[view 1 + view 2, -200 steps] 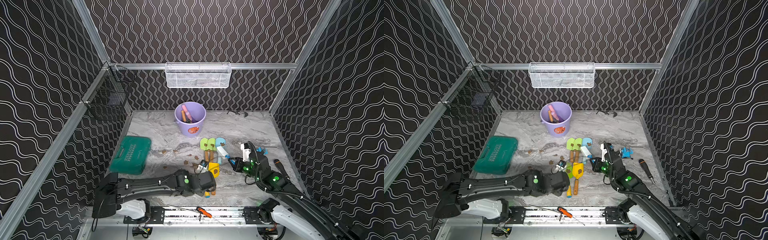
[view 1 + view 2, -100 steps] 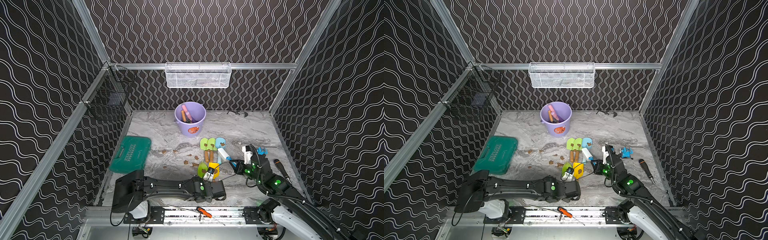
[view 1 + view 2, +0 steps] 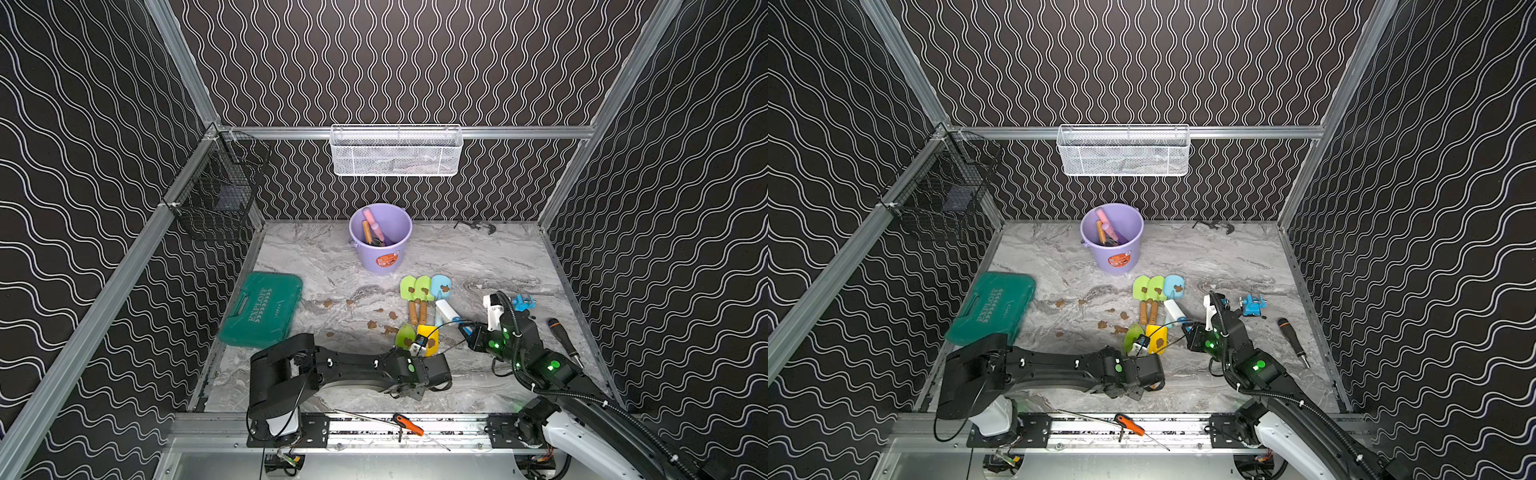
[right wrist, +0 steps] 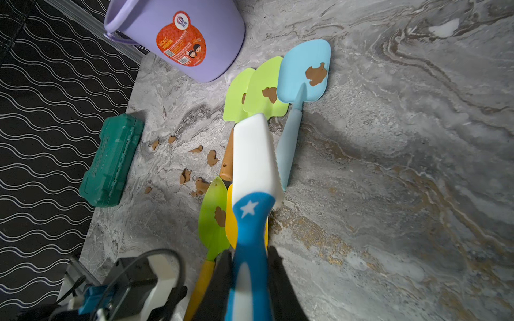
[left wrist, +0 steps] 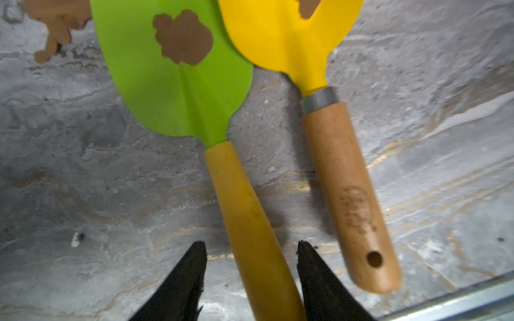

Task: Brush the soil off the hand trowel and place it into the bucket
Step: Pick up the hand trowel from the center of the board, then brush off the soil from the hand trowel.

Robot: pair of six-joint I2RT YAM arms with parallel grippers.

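The grey marbled tabletop (image 3: 478,266) lay under me, shut in by black panels with white wavy lines (image 3: 374,62). My left pincer (image 5: 251,246) was low over it with its jaws apart, straddling the yellow wooden handle of a leaf-shaped green trowel (image 5: 178,91). Neither finger plainly pressed the wood, so I judged nothing gripped yet. Ahead of its tips a brown clump of soil (image 5: 182,37) sat on the green blade. Just beside that lay a yellow-bladed trowel with a brown wooden handle (image 5: 283,36), also soiled.

My right pincer (image 4: 248,264) was clamped on the blue handle of a blue-and-white plastic brush (image 4: 254,155), whose white head pointed out past the tips. Beyond both pincers lay three more trowels (image 3: 423,286), two pale green and one light blue, each spotted brown, with loose crumbs (image 3: 372,324) near them. Well beyond stood the round lavender plastic bucket (image 3: 365,253), with a few handles (image 3: 370,226) poking from it.

By my reckoning this trowel's turn had barely begun. The grip, the brushing and the carry to the bucket all remained.
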